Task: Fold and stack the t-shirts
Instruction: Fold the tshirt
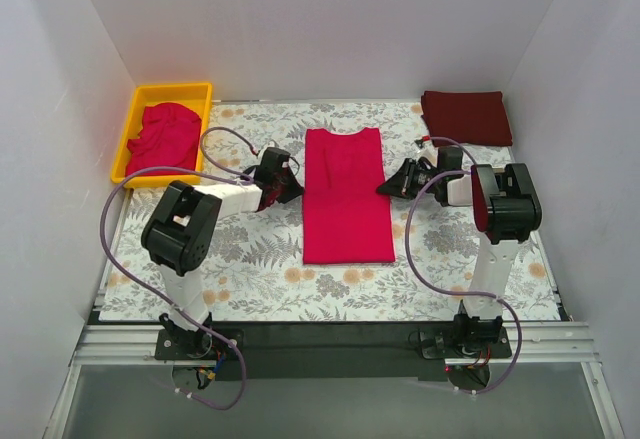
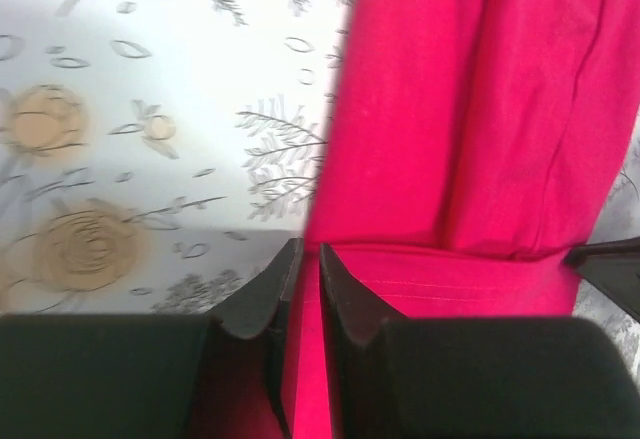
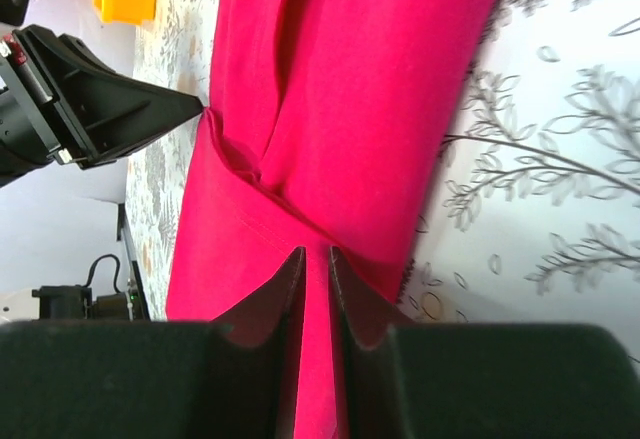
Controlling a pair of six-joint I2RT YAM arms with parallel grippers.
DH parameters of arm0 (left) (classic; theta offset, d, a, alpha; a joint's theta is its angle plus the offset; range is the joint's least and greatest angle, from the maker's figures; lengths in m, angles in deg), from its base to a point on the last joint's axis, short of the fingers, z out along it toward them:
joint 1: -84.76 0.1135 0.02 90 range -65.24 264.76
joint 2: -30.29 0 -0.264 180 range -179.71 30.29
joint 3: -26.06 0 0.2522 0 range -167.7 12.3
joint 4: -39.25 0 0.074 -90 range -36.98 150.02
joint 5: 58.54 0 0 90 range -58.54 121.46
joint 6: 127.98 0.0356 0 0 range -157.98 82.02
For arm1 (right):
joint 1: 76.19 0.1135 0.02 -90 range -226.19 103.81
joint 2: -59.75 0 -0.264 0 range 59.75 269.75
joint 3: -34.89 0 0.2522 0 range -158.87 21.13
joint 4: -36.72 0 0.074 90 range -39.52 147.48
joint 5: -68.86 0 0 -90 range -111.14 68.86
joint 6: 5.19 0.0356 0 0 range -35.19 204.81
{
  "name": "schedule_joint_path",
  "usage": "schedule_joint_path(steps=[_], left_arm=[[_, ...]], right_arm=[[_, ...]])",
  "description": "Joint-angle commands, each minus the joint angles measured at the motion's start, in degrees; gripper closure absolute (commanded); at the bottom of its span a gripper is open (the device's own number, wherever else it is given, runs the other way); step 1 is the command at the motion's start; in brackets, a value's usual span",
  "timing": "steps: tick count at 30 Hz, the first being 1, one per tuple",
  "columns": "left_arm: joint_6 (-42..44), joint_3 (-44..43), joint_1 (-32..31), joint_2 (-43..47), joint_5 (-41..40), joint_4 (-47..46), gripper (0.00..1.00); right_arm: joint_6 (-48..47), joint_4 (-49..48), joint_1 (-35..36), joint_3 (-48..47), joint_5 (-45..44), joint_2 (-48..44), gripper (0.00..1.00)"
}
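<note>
Jaws nip pink shirt (image 1: 346, 197) (wrist views); only overhead shows maroon shirt (image 1: 465, 117).

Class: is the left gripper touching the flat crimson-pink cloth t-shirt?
Touching. Left wrist view: the left gripper pinches the crimson-pink cloth t-shirt between its fingers.

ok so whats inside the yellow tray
A crumpled heap of crimson-pink t-shirt cloth lies in the yellow tray. How many shirts make up the heap, and whether anything lies beneath it, cannot be seen: the cloth covers most of the floor.
</note>
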Motion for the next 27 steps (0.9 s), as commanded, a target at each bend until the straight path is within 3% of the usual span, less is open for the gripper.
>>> schedule_joint_path(steps=[1,6,10,16,20,27], left_arm=[[1.05,1.8,0.74,5.27,-1.91,1.23,0.89],[0.7,5.13,-0.57,14.23,1.42,2.81,0.82],[-0.78,10.3,-6.35,23.54,2.83,3.87,0.78],[-7.37,19.46,-15.41,29.98,4.95,4.13,0.79],[-10.36,25.69,-16.31,28.75,4.33,1.94,0.83],[-15.46,29.65,-16.31,25.23,0.73,2.63,0.88]], right_arm=[[0.02,-1.93,-1.33,0.42,-0.73,-3.31,0.79],[1.69,-2.02,-0.72,6.65,1.46,-14.44,0.78],[2.05,-2.1,1.56,15.26,3.93,-23.25,0.78],[1.35,-2.1,4.29,28.36,6.48,-31.96,0.77],[-1.73,-2.19,4.56,33.46,7.1,-30.57,0.77],[-6.22,-3.07,-0.62,36.98,10.42,-17.75,0.83]])
